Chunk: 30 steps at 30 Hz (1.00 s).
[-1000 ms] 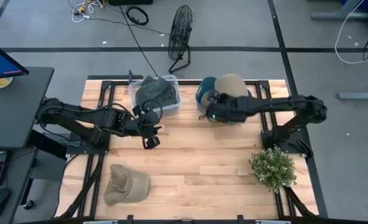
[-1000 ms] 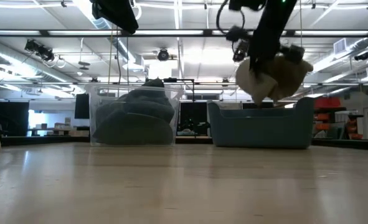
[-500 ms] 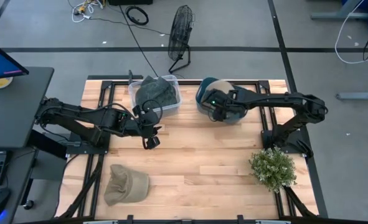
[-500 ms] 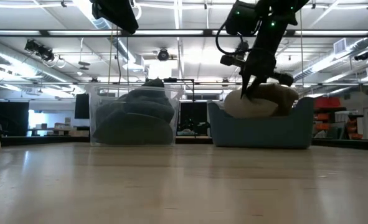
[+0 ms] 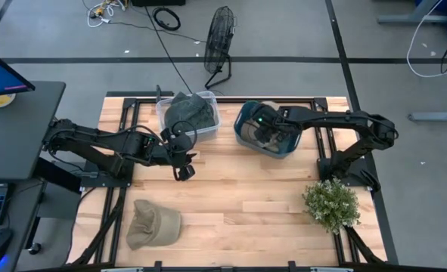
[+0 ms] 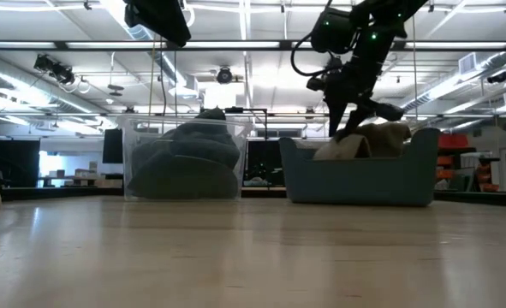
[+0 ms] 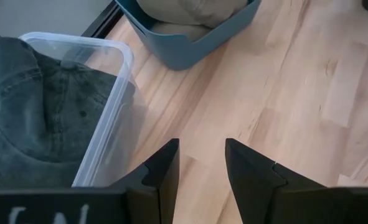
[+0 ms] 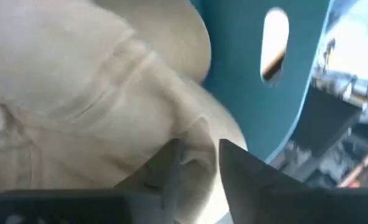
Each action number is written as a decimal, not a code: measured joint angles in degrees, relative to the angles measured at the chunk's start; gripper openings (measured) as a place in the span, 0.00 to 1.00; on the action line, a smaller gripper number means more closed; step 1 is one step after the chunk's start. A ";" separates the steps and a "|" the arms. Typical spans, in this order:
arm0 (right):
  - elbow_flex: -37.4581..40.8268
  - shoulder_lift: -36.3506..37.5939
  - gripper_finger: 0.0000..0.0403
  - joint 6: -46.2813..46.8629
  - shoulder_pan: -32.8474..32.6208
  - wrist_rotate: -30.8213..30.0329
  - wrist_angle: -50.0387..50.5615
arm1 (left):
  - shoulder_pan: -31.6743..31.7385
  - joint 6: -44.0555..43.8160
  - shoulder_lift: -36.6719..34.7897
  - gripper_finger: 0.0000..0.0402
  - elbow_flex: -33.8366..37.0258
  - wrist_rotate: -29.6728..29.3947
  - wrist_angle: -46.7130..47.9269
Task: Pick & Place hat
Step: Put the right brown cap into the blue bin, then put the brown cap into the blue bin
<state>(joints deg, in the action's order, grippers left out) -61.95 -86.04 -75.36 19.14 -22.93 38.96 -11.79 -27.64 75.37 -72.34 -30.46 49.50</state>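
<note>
A beige hat [image 5: 274, 139] lies in the blue bin [image 5: 285, 152] at the table's far right; it also shows in the low view [image 6: 383, 137] and the right wrist view [image 8: 78, 87]. My right gripper [image 5: 262, 133] reaches down into the bin and is opening to let go of the hat. My left gripper [image 5: 182, 172] hangs open and empty above the table's left middle, near a clear bin [image 5: 208, 102] that holds a dark green hat [image 5: 188, 113]. An olive hat [image 5: 153, 224] lies flat on the table at the near left. My right gripper is letting go of the beige hat's cloth [image 8: 199, 152] between its two fingers. The fingers come from above, slanting down into the bin. The hat lies in the blue bin, its top showing above the bin's wall [image 6: 355, 175].
A potted green plant [image 5: 331, 205] stands at the table's near right. A black fan [image 5: 220, 39] stands on the floor beyond the far edge. Bare wood lies across the table's middle and near side. A desk with a screen is off the left edge.
My right gripper has gone down and a little toward the table's left with the beige hat. The hat hung above the blue bin's rim and now lies inside it. The bin has shifted slightly toward the near left.
</note>
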 joint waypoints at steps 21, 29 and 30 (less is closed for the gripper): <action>0.00 11.13 0.30 33.81 -9.19 8.20 3.82 | -17.73 -38.18 1.96 0.34 -0.09 20.15 13.21; 0.00 11.62 0.29 58.91 -13.56 27.88 -1.48 | -28.33 -57.21 11.66 0.34 -0.09 19.77 15.13; 0.00 11.39 0.29 60.21 -14.35 29.19 -2.68 | -29.35 -60.42 13.03 0.34 -0.07 19.76 15.59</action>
<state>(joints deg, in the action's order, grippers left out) -61.95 -74.65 -15.15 4.78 6.26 36.28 -41.14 -88.06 88.40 -72.40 -10.70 65.09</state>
